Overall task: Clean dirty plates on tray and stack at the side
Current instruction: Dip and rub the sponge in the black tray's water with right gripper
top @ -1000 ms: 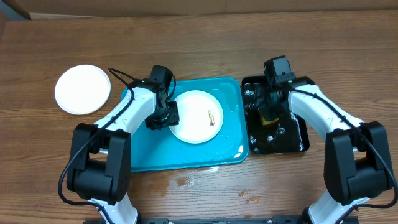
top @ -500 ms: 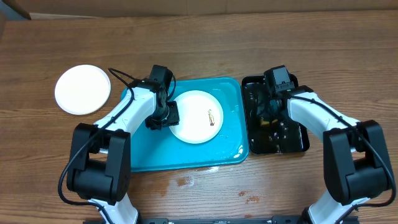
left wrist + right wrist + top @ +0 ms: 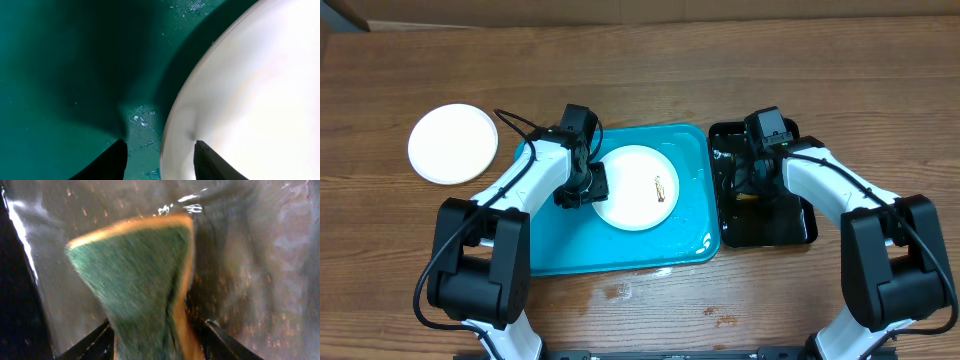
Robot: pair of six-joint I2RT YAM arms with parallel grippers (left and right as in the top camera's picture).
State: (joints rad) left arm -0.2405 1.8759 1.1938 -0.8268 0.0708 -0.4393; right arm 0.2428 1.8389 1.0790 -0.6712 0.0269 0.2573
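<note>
Your right tool (image 3: 157, 330) has just moved. A second ago it was higher over the black tray (image 3: 770, 232), and a yellow bit of the sponge (image 3: 135, 275) showed from above. Now it sits a little nearer the bottom of that tray. The wrist view shows the sponge pinched between its two fingers, green side facing the camera. The tool is clamped on the sponge. The picture is blurry, so it may be moving. The black tray looks wet and shiny under it.

Your left tool (image 3: 160, 147) has not moved at all. Its fingers are apart. One finger is on the blue tray (image 3: 610, 250) and the other rests on the dirty plate (image 3: 638, 190), with the plate's edge between them. It does not squeeze the plate. It looks like it is just keeping the plate in place.

The dirty plate lies in the blue tray, near the top middle. It has a small brown smear (image 3: 661, 186) on it. One clean-looking white plate (image 3: 452, 143) sits on the tabletop (image 3: 720, 60), well to the left.

I think this means the sponge is wet and ready. Next, you would bring it across to the smear and rub. Watch that the plate does not slide.
</note>
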